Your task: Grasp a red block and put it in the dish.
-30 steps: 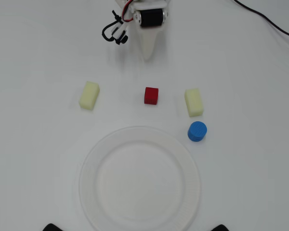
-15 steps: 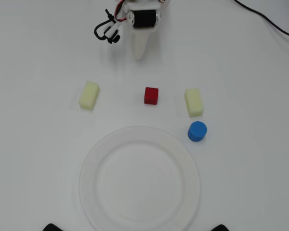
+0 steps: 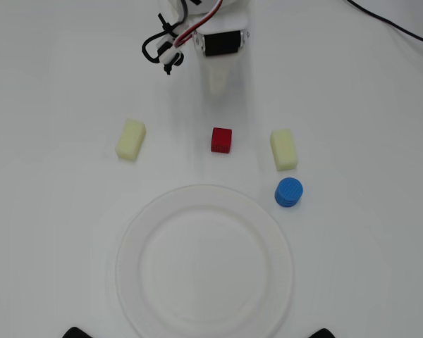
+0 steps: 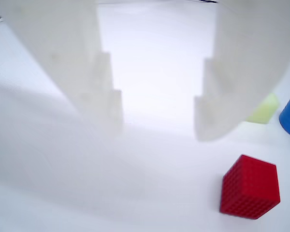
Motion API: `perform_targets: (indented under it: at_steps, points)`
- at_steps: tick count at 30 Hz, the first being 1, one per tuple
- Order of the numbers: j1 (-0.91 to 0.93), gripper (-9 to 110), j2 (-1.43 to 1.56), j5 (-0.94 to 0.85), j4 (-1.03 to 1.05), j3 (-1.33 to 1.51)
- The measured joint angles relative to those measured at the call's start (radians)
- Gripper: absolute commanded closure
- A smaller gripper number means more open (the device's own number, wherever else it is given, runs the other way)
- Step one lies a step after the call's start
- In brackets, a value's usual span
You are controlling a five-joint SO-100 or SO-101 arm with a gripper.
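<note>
Now swung back toward the red block [image 3: 221, 139], the claw [image 3: 218, 86] hangs spread and empty just short of it; the block lies ahead, the dish [image 3: 204, 262] farther beyond, awaiting a grasp.

We see a bright red block [image 3: 221, 139] whose faces carry a fine grid of small bumps in the wrist view [image 4: 250, 187]. The dish [image 3: 204, 199] is plain white on a plain white worktop [image 3: 56, 232]. Two oblong blocks are pale yellow, one at the overhead view's left [image 3: 130, 139] and one at its right [image 3: 283, 149]. The cylinder [image 3: 288, 191] is blue. The claw [image 4: 157, 118] is translucent white, its motor [image 3: 222, 43] black, with red, white and black wires [image 3: 170, 39].
</note>
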Motion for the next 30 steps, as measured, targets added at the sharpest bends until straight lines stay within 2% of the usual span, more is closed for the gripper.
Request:
perform_targets:
  at_steps: [4,9,21,30]
  points:
    - [-0.018,74,-0.126,0.023,-0.018,-0.080]
    - [-0.052,71,-0.196,0.051,-0.064,-0.104]
    - [-0.067,74,-0.505,0.078,-0.169,-0.215]
    - [-0.063,79,-0.617,0.078,-0.215,-0.270]
